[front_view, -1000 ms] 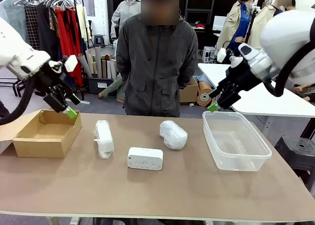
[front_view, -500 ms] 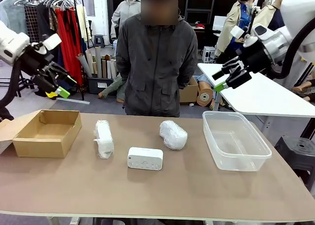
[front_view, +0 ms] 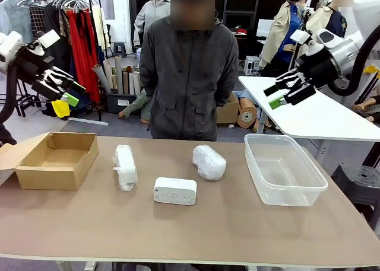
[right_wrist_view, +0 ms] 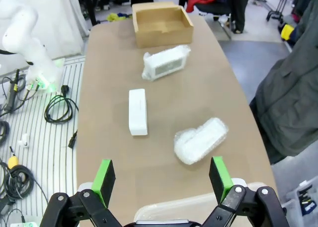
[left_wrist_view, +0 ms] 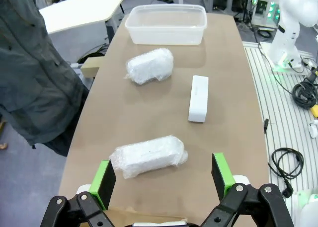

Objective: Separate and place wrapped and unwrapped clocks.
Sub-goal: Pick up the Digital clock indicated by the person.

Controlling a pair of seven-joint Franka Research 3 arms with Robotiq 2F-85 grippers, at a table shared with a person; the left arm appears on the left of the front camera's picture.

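Two bubble-wrapped clocks lie on the brown table: one oblong [front_view: 125,166] left of centre, one rounder [front_view: 209,162] behind the middle. A bare white block clock [front_view: 175,191] sits in front of them. My left gripper [front_view: 62,99] hangs open high above the cardboard box, nothing between its fingers. My right gripper [front_view: 280,95] hovers open high above the clear tub, also empty. The left wrist view looks down on the wrapped clocks [left_wrist_view: 148,156] [left_wrist_view: 149,65] and the bare clock [left_wrist_view: 198,98]. The right wrist view shows them too [right_wrist_view: 166,61] [right_wrist_view: 200,140] [right_wrist_view: 137,112].
An open brown cardboard box [front_view: 57,160] stands at the table's left end, a clear plastic tub [front_view: 284,169] at the right end. A person in a dark jacket [front_view: 190,69] stands at the far edge, hands behind the back. A white table [front_view: 314,114] stands behind on the right.
Both arms have risen and swung outward, away from the table. Both grippers stay open and empty. The clocks have not moved.
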